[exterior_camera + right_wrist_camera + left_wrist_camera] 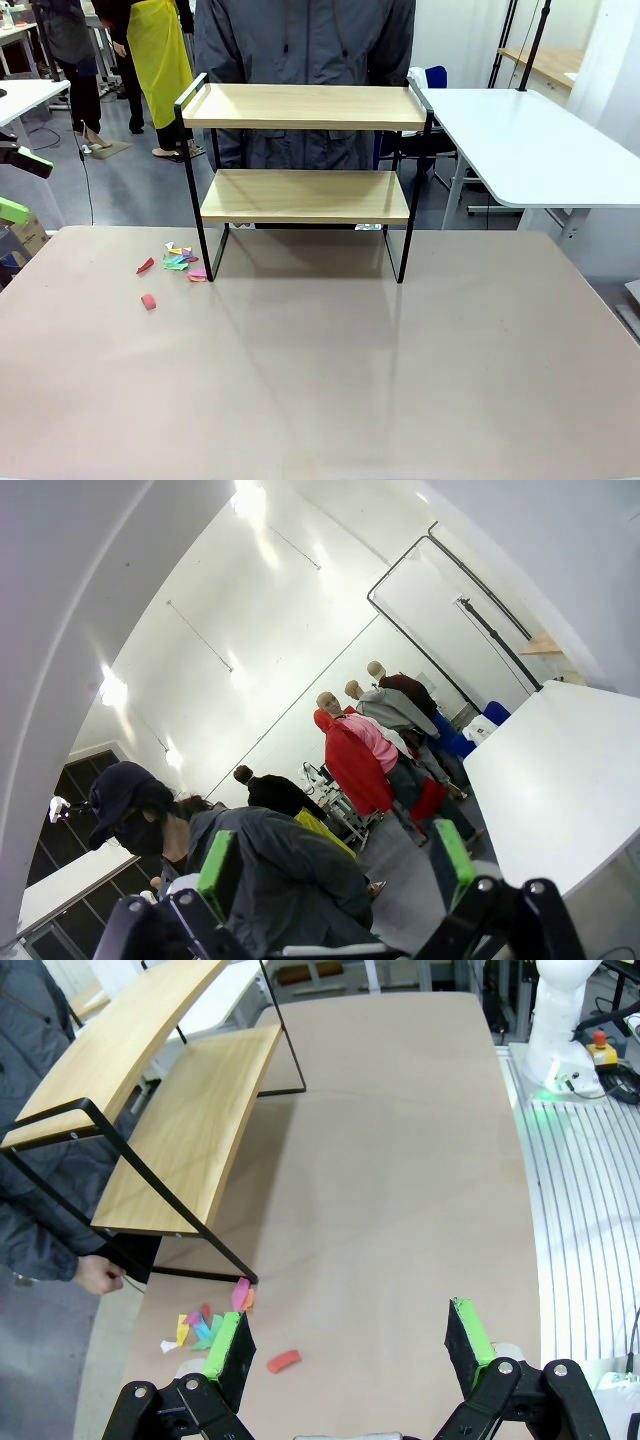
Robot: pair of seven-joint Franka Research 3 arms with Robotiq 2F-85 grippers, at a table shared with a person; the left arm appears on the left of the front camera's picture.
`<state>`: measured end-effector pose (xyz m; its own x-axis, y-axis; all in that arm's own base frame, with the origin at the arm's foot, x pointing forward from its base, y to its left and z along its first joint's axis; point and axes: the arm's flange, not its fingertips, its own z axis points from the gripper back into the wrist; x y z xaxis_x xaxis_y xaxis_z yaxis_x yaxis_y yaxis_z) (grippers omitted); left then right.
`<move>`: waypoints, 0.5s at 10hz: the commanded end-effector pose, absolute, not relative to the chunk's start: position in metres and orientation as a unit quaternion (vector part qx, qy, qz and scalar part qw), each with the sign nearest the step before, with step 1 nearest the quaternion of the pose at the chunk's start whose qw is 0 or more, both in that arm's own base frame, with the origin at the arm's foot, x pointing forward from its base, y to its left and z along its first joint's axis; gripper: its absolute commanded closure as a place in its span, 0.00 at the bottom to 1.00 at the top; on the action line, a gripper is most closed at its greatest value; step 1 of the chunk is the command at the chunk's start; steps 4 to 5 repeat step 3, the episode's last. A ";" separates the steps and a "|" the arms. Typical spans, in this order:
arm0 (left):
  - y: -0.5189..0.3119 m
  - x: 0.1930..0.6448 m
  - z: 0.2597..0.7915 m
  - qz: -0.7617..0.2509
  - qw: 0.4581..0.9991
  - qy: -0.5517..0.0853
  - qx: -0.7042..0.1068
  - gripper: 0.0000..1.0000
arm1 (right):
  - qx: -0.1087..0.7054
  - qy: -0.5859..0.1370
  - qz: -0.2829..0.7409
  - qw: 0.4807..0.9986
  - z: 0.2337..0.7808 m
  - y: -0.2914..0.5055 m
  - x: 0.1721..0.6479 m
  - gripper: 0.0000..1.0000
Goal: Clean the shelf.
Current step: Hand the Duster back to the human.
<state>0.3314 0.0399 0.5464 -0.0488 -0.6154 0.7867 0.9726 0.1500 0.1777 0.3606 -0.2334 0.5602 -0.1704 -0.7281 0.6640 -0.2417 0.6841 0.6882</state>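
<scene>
The shelf (305,150) stands at the table's far side, two light wooden boards in a thin black frame, both boards bare. In the left wrist view the shelf (180,1110) runs along the upper left. Colourful paper scraps (180,260) lie on the table by its left foot, and two red bits (148,300) lie nearby. My left gripper (350,1345) hangs open above the table near the scraps (205,1325) and a red bit (283,1361); it also peeks in at the left edge (18,185). My right gripper (333,865) is open, held up and pointing into the room.
A person in a grey jacket (300,40) stands right behind the shelf, one hand (100,1278) low by its frame. A white side table (530,140) stands at the right. The brown table (350,380) stretches wide in front of the shelf.
</scene>
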 end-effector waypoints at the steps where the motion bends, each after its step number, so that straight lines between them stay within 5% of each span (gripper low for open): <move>1: 0.039 0.333 0.546 -0.612 0.641 -0.402 -0.233 0.00 | 0.328 -0.735 -0.218 0.552 0.560 -0.232 0.359 0.00; 5: 0.039 0.333 0.546 -0.612 0.641 -0.402 -0.233 0.00 | 0.328 -0.735 -0.218 0.552 0.560 -0.232 0.359 0.00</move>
